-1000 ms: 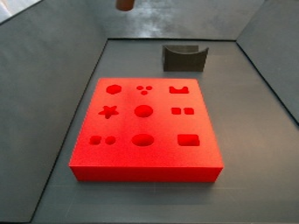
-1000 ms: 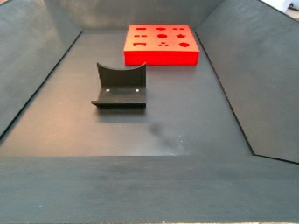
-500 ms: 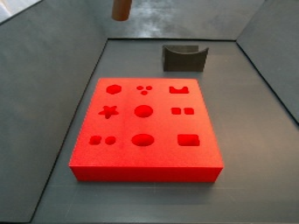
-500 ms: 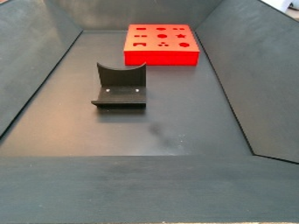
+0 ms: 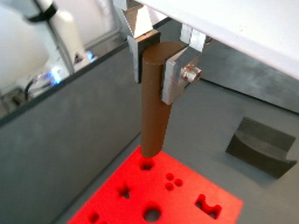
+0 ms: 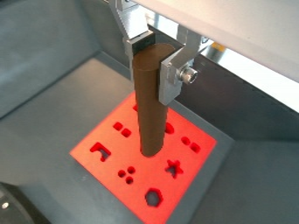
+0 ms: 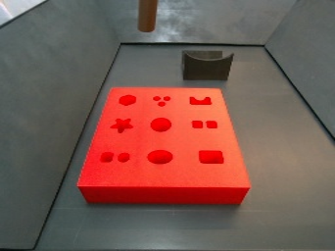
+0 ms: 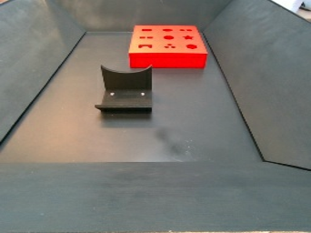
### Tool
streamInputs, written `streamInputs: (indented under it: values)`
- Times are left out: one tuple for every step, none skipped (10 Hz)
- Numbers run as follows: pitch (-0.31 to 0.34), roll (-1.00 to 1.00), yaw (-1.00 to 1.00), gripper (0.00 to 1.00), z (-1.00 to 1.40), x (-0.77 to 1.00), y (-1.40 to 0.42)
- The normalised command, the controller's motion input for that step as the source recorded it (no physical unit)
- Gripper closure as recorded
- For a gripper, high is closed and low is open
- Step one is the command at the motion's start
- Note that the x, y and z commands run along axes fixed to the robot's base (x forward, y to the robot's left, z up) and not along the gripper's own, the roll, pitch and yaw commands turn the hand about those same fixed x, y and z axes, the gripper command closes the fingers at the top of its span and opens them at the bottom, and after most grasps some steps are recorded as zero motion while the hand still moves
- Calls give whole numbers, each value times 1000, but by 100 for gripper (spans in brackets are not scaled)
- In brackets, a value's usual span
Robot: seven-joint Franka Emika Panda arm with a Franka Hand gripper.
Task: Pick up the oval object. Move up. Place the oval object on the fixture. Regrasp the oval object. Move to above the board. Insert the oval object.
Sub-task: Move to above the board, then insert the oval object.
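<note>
My gripper (image 5: 156, 66) is shut on the upper end of the oval object (image 5: 152, 114), a brown peg that hangs upright between the silver fingers (image 5: 173, 74). In both wrist views the peg's lower end points down at the red board (image 5: 100, 206), high above it. The same gripper (image 6: 152, 70), peg (image 6: 147, 122) and board (image 6: 173, 184) show there too. In a side view only the peg's lower part (image 7: 147, 14) shows, far above the board (image 7: 164, 181); the gripper itself is out of that frame. The fixture (image 7: 207, 65) stands apart with nothing on it.
The board (image 8: 168, 56) lies on the dark floor of a bin with sloping grey walls (image 8: 36, 64). The fixture (image 8: 125, 89) stands on its base plate nearer the middle of the floor, also seen as the dark fixture (image 5: 263, 144) beside the board.
In the side view the peg has come further down into the frame and shifted a little to the right. Board and fixture have not moved.
</note>
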Motion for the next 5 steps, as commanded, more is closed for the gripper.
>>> streamInputs:
  values:
    - [-246, -57, 277, 100, -4, -46, 12]
    - [0, 0, 0, 100, 0, 23, 0]
    - [0, 0, -137, 100, -77, 49, 0]
    - [-19, 0, -1000, 100, -343, 0, -37]
    - [-17, 0, -1000, 100, -397, 0, 0]
